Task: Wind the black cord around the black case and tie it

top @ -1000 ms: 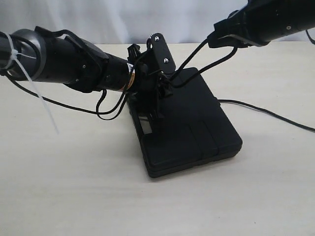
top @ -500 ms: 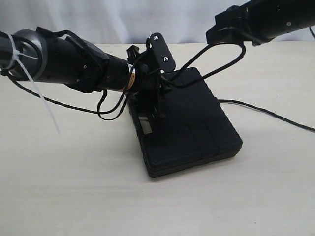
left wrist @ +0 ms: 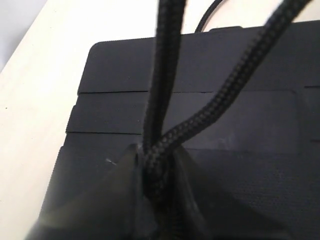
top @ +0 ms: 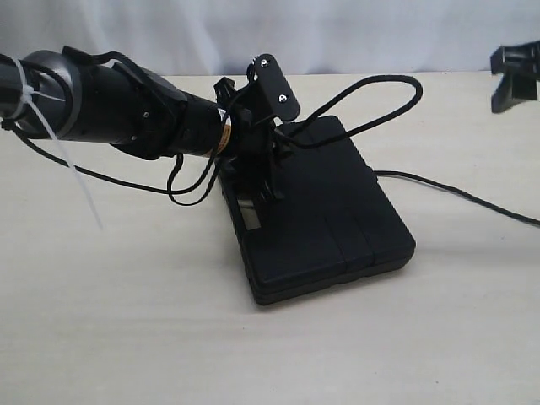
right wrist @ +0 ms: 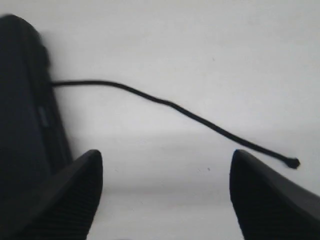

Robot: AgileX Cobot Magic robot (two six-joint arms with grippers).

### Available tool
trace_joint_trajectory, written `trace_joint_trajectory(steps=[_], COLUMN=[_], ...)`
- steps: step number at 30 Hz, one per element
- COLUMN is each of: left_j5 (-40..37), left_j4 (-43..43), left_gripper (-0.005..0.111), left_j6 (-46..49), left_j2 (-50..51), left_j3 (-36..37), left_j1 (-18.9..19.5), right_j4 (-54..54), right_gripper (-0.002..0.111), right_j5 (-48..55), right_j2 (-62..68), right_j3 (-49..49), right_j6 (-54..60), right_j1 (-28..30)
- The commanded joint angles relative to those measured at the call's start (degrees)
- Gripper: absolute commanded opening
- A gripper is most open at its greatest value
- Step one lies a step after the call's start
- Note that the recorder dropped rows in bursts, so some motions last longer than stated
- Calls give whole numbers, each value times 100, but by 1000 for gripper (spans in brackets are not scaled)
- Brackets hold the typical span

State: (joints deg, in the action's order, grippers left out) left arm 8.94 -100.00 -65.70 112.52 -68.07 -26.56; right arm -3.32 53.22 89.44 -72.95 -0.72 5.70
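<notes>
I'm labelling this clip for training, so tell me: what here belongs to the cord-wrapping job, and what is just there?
Belongs to the job:
- black cord
- black case
- left gripper, fingers pinching the cord
- right gripper, fingers open and empty

Just there:
- table
- white zip tie on the left arm
- that arm's thin wires

The left arm (top: 110, 105) reaches across low, its left gripper (left wrist: 155, 164) pinched on the black cord (left wrist: 225, 90), and the right gripper (right wrist: 166, 159) sits far off, jaws wide apart.
</notes>
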Motion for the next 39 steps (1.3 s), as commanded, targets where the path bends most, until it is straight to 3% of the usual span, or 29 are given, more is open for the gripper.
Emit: trace_joint_trajectory(steps=[1,10,19,25,29,39], left_j5=[36,562,562,466,489,503], left_j4=[62,23,23,24,24,24], left_gripper=[0,0,0,0,0,0], left_j6=[-62,-50,-50,-50,-50,-50], left_j2=[-6,-6,-6,-6,-6,-6], left_j3=[-37,-37,-37,-37,-37,-37], left_j1=[-9,-9,-9,-9,-9,-9], right_j4=[428,618,529,144,10,293], right_gripper=[59,55,40,40,40,39], right_j5=[235,-379,797,715,86,-205], right_j2=[587,1601,2953,3319,3428,3798], right_j3=[129,21,-1451,-1507,-1507,-1507], right_j6=[-31,1692,3396,4776,4770,4802], right_j1=[77,77,77,77,77,77])
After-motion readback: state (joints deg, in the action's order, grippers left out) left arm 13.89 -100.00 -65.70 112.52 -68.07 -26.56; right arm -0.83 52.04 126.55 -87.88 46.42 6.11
